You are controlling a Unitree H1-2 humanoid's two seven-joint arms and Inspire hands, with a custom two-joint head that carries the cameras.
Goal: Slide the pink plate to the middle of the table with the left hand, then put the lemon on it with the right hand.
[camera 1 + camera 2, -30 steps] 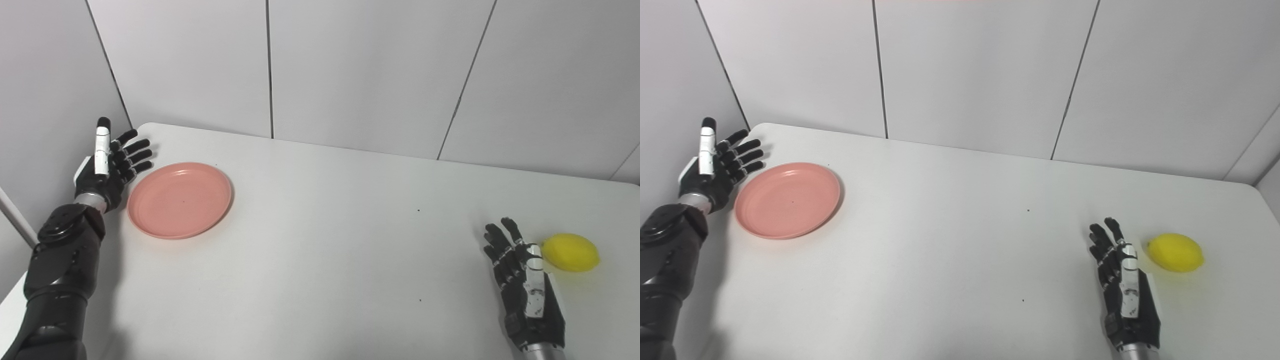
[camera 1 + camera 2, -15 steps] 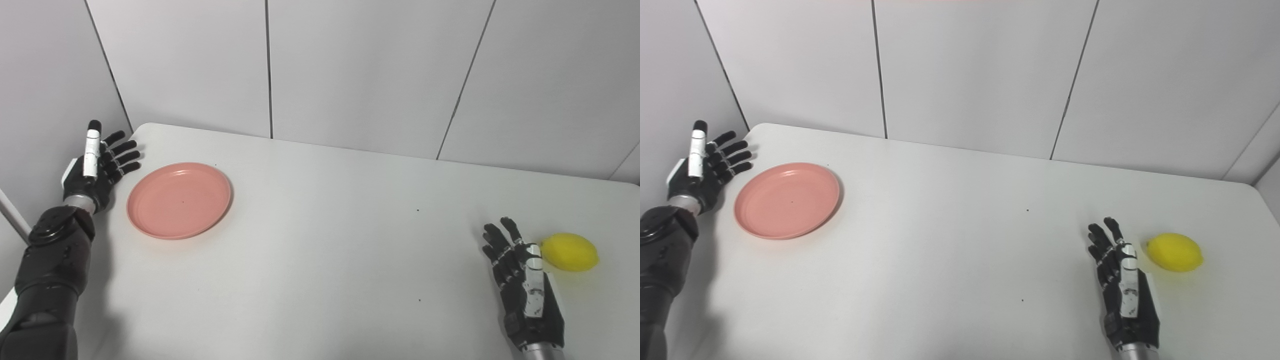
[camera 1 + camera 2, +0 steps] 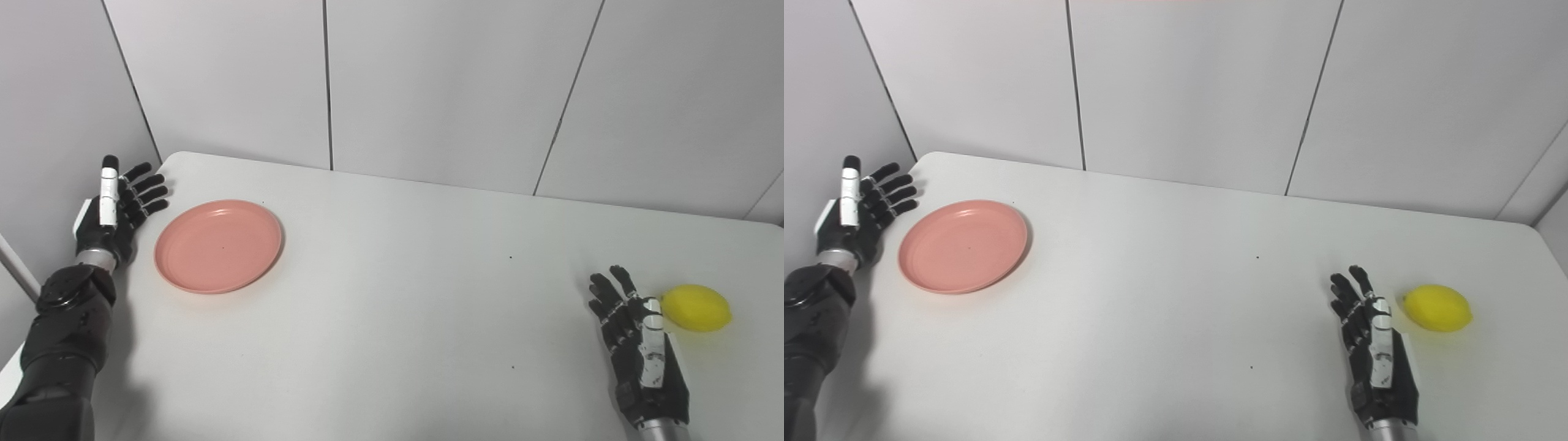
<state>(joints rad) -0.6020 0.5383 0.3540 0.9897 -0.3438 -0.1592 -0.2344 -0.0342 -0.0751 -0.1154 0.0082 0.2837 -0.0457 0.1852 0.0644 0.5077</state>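
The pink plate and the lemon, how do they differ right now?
The pink plate is flat, round and wide; the lemon is a small, rounded yellow lump. The plate lies at the table's far left beside the left hand; the lemon lies at the far right by the right hand. Both rest on the table, untouched.

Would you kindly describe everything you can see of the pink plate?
The pink plate is round and shallow, salmon pink, with a low raised rim and a flat well; it looks like matte plastic. It is empty and lies flat, right side up, on the white table near the far left corner, well away from the middle. Nothing touches it: the left robot hand is open just beyond its left edge, with a gap between them.
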